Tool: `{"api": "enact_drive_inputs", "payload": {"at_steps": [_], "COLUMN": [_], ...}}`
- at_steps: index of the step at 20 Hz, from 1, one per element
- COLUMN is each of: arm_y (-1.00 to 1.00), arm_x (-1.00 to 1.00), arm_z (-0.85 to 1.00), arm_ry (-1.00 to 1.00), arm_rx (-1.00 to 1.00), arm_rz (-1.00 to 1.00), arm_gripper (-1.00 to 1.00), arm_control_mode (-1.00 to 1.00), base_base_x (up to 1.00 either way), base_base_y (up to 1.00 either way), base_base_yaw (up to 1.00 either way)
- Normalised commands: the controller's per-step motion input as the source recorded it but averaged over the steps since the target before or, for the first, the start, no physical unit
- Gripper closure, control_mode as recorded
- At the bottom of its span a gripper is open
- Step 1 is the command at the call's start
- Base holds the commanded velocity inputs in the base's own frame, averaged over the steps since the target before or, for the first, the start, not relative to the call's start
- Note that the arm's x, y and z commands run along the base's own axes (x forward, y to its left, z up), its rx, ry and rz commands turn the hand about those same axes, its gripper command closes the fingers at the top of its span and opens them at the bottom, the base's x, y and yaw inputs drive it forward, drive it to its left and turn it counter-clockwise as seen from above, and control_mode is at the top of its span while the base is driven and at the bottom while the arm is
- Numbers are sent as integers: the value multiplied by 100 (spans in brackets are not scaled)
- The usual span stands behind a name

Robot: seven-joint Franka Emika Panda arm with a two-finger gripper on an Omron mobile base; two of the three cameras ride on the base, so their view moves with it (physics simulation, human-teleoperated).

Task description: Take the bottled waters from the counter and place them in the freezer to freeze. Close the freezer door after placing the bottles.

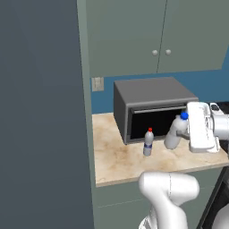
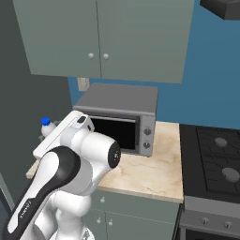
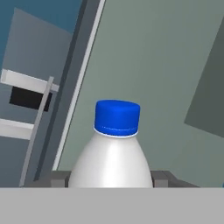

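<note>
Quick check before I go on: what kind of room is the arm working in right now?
A rendered home kitchen, by the look of it: a beige marbled countertop over grey-green cabinets, a grey boxy countertop oven under grey-green wall cabinets, and a black stovetop beside it. The gripper holds a blue-capped white bottle.

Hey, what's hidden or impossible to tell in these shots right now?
- Blue-capped bottle: base cut off at the hand view's bottom edge; body behind the arm in the right base view.
- Claw: only its fingertips show, the bottle between them.
- Freezer door: edges cropped, left base view.
</note>
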Motion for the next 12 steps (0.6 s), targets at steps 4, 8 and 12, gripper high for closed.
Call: {"api": "enact_drive_inputs", "payload": {"at_steps": [4, 8, 12], "arm_y": [0, 0, 0], "arm_x": [0, 0, 0], "arm_z": [0, 0, 0], "arm_ry": [0, 0, 0], "arm_rx": [0, 0, 0], "arm_rz": [0, 0, 0], "arm_gripper": [100, 100, 100], "arm_control_mode": [100, 100, 100], "base_base_x": [-77, -54, -18], "base_base_y": [77, 92, 62], "base_base_yaw": [2, 11, 12]}}
